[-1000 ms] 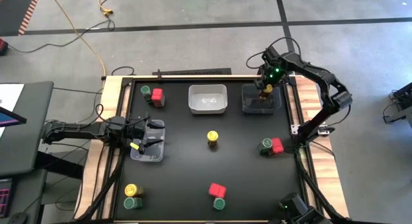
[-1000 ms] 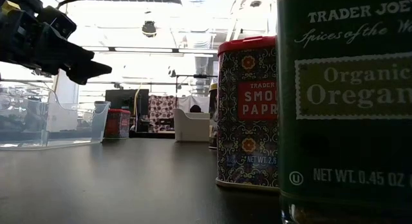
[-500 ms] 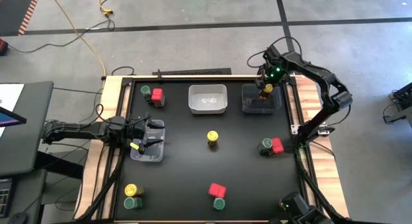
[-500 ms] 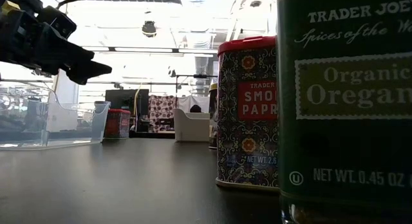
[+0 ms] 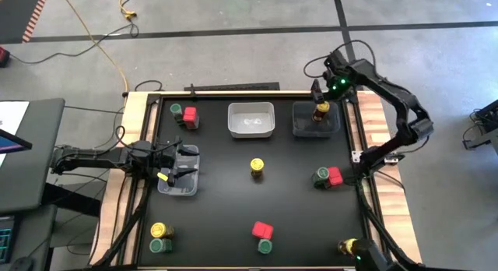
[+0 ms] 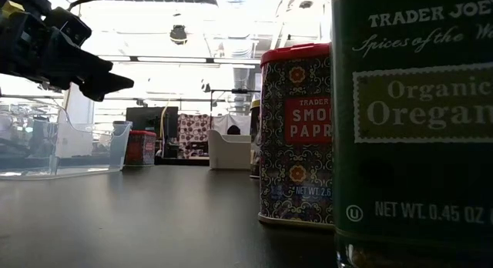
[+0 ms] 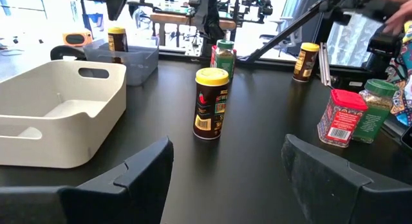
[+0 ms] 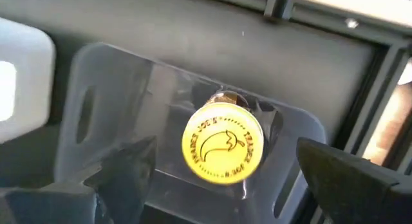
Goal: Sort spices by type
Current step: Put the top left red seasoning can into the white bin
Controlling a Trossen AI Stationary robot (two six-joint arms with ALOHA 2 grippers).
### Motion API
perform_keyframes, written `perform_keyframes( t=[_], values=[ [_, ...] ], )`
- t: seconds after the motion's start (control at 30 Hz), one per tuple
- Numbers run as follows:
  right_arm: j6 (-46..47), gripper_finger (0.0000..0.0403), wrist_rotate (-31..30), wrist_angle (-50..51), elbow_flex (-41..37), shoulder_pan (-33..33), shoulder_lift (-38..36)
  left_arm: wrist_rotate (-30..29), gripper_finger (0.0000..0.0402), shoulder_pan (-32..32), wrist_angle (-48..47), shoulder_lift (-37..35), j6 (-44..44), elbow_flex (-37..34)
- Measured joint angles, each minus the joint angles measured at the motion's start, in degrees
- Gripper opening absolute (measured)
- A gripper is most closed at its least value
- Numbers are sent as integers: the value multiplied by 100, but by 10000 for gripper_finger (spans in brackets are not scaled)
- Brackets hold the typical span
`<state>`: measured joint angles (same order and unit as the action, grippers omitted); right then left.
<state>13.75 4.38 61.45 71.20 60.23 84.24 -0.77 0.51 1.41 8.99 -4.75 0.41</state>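
My right gripper (image 5: pixel 317 90) hangs above the clear tray (image 5: pixel 301 127) at the far right of the worktop (image 5: pixel 226 201), fingers spread wide with nothing between them. A yellow-lidded jar (image 8: pixel 223 145) stands upright inside that tray, directly below me in my wrist view and apart from both fingers. So I judge this jar's placement done, and the step in hand is to clear out and go for the next one.

To do that well, I should lift straight up until my fingertips are above the tray walls before swinging sideways, so I neither nudge the jar over nor drag the tray. The next sensible pick looks like the yellow-lidded jar in the middle of the worktop (image 5: pixel 257 168), which stands alone with free room around it. I would come down over its lid with fingers wide and close on the body below the lid.

The other spices are harder: the red box and green-lidded jar near my side (image 5: pixel 327 176), the pair at the front (image 5: pixel 263 237), and the pair at the far left (image 5: pixel 185 114) each stand touching or just beside each other, so fingers need care there.

My left gripper (image 5: pixel 184 170) waits with fingers spread over the clear tray on the left (image 5: pixel 177 188), empty.
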Motion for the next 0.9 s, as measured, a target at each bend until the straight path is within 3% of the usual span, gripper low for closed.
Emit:
perform_keyframes(
  t=[0.37, 0.67, 0.9],
  values=[
    [166, 397, -213, -350, -236, -677, -1777, 2, 279, 0, 0, -2, 0, 1],
    [1342, 397, -492, -638, -956, -1820, -3475, 2, 279, 0, 0, 0, 0, 1],
    [1825, 397, -492, -626, -1531, -2787, -4100, 2, 279, 0, 1, -2, 0, 2]
  ],
)
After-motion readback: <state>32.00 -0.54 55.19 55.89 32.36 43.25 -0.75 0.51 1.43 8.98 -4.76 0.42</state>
